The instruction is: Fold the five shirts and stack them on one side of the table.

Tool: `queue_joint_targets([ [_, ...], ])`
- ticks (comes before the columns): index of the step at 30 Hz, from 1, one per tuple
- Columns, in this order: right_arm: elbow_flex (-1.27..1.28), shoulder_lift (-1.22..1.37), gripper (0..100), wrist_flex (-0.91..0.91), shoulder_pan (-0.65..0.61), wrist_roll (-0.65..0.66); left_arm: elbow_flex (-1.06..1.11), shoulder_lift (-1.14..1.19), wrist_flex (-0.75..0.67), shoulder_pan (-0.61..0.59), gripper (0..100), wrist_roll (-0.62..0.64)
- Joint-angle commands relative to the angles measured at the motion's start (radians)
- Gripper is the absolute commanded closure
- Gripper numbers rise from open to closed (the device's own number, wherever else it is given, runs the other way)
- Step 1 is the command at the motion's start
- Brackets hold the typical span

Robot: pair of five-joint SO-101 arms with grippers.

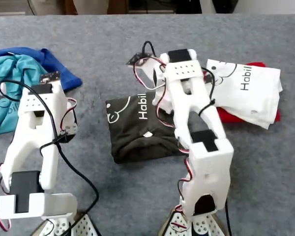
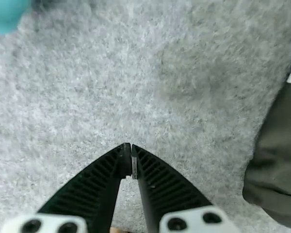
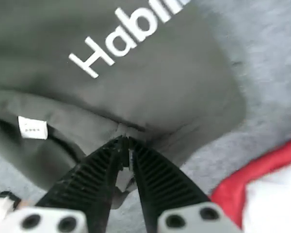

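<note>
Grey desk (image 1: 108, 44) holds the folded dark shirt (image 1: 132, 132) mid-frame, its lettering running bottom-to-top. Right hand (image 3: 125, 141) is shut above its fabric; left hand (image 2: 127, 148) is pressed together above bare felt.

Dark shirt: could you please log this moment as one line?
left gripper: jaws shut over table | right gripper: jaws shut over dark shirt | white shirt on red shirt | teal shirt, blue shirt crumpled

My right arm (image 1: 196, 113) hides the right edge of the black shirt (image 1: 132, 132). At the far right, the red shirt (image 1: 228, 117) lies mostly under the white shirt (image 1: 246, 93). The teal shirt (image 1: 10, 78) runs off the picture's left edge and covers part of the blue shirt (image 1: 64, 73).
</note>
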Motion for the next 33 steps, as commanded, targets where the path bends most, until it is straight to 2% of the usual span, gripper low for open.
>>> queue_joint_targets([
  [1,0.028,-0.013,99.8,0.020,-0.010,-0.011,0.026,-0.012,-0.044,0.003,98,0.012],
  [6,0.245,-0.168,99.8,0.014,0.024,-0.009,0.035,-0.012,-0.058,0.003,98,0.012],
  [11,0.529,-0.455,99.8,-0.061,0.081,0.089,0.035,-0.010,-0.094,0.003,98,0.009],
  [14,0.717,-0.582,99.8,-0.157,0.159,0.169,0.034,-0.010,-0.098,0.002,98,0.012],
  [17,0.855,-0.628,99.8,-0.255,0.288,0.272,0.034,-0.012,-0.098,-0.025,98,0.012],
  [20,0.917,-0.624,99.7,-0.290,0.371,0.353,0.034,-0.010,-0.100,-0.057,98,0.011],
  [22,0.892,-0.630,99.7,-0.284,0.375,0.359,0.034,-0.010,-0.100,-0.064,98,0.008],
  [25,0.759,-0.627,99.7,-0.265,0.311,0.281,0.034,-0.010,-0.100,-0.057,98,0.011],
  [28,0.559,-0.575,99.7,-0.261,0.200,0.083,0.034,-0.012,-0.091,-0.032,98,0.017],
  [30,0.426,-0.492,99.7,-0.247,0.130,-0.029,0.046,-0.022,-0.091,-0.017,98,0.044],
  [33,0.236,-0.306,99.7,-0.183,0.053,-0.117,0.095,-0.071,-0.100,-0.008,98,0.074],
])
